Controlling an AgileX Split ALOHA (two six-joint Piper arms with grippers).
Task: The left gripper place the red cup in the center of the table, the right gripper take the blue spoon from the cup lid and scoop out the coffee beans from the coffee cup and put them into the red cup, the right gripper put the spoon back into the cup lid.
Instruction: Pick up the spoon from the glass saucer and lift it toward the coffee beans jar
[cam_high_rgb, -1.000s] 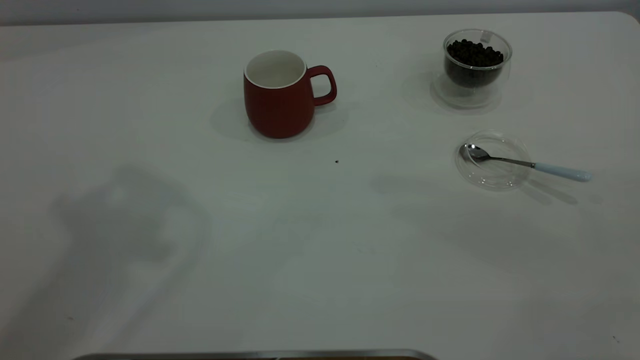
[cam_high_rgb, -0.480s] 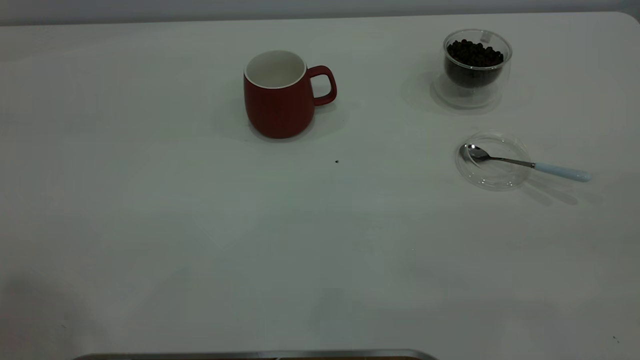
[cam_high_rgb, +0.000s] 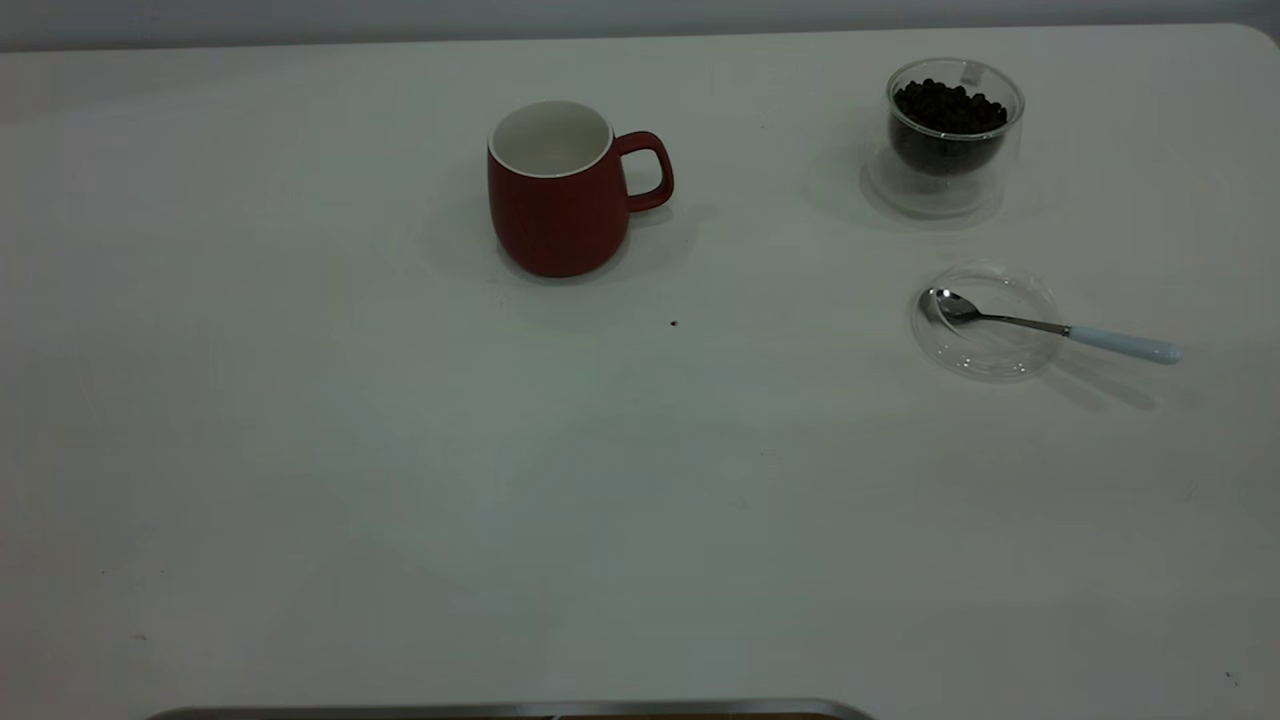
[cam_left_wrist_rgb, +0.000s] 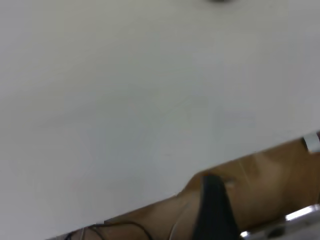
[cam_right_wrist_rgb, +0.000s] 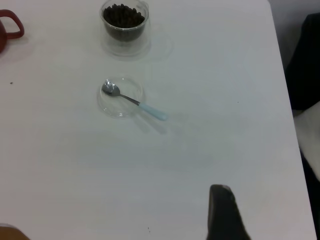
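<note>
On the table (cam_high_rgb: 400, 480), the red cup (cam_high_rgb: 556, 200) stands upright near the middle of the far side, handle toward the coffee cup (cam_high_rgb: 950, 135), which sits well apart at the far right and holds the coffee beans (cam_high_rgb: 948, 108). Nearer the camera from the coffee cup lies the cup lid (cam_high_rgb: 985, 322), with the blue spoon (cam_high_rgb: 1060, 328) resting bowl-down in it and its handle projecting over the rim. The right gripper (cam_right_wrist_rgb: 223, 212) appears only as a dark shape in its wrist view, well apart from the spoon; its finger opening cannot be determined, and the left gripper (cam_left_wrist_rgb: 212, 210) likewise shows as a dark form at the table edge.
</note>
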